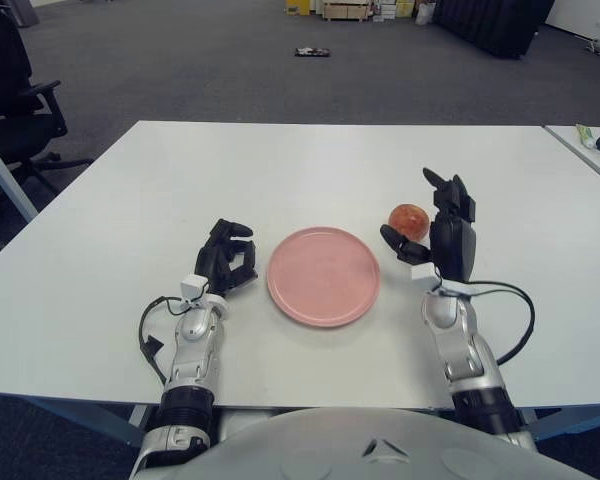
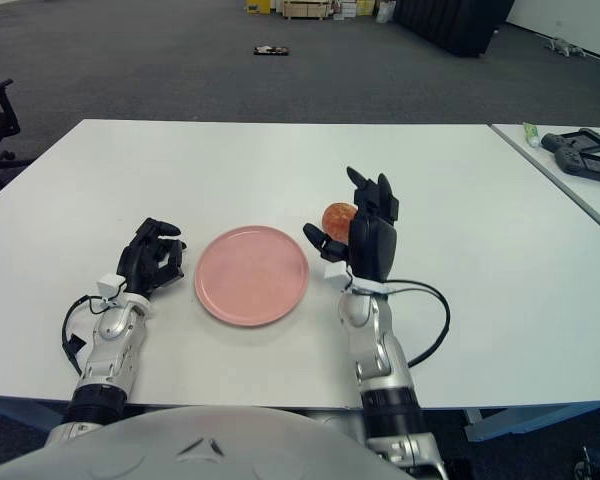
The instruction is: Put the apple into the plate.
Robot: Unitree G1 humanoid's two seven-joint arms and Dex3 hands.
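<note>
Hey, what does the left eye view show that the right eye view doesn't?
Only the left eye view shows the whole black office chair at far left. Only the right eye view shows the black controller on the neighbouring table. Both show the apple, pink plate, open right hand beside the apple, and left hand left of the plate.

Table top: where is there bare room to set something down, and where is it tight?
The table is bare beyond the plate to its far edge, and left of the left hand. It is tight right of the plate, where the open right hand stands beside the apple.
</note>
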